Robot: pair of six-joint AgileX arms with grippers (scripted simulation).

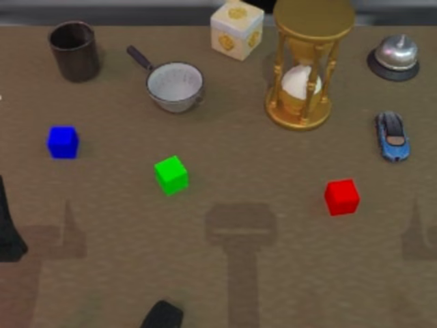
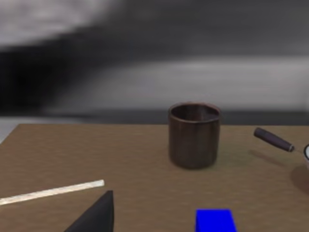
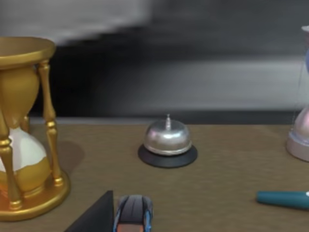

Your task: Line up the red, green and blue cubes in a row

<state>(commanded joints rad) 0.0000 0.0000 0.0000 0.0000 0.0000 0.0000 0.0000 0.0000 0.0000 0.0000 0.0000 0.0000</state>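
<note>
Three small cubes lie apart on the brown table. The blue cube (image 1: 63, 142) is at the left, the green cube (image 1: 171, 175) is nearer the middle, and the red cube (image 1: 341, 197) is at the right. My left arm (image 1: 8, 236) shows as a dark shape at the left edge, nearer the front than the blue cube. In the left wrist view, a dark part of my left gripper (image 2: 96, 217) stands beside the blue cube (image 2: 215, 221), apart from it. My right gripper (image 3: 96, 215) shows only as a dark wedge next to a toy car (image 3: 134, 212). Neither gripper touches a cube.
Along the back stand a dark brown cup (image 1: 74, 50), a small saucepan (image 1: 175, 85), a cream cube with gold emblems (image 1: 236, 29), a tall gold hourglass (image 1: 304, 65) and a silver desk bell (image 1: 396, 56). The blue toy car (image 1: 392, 136) lies at the right. A dark rounded part (image 1: 162, 316) sits at the front edge.
</note>
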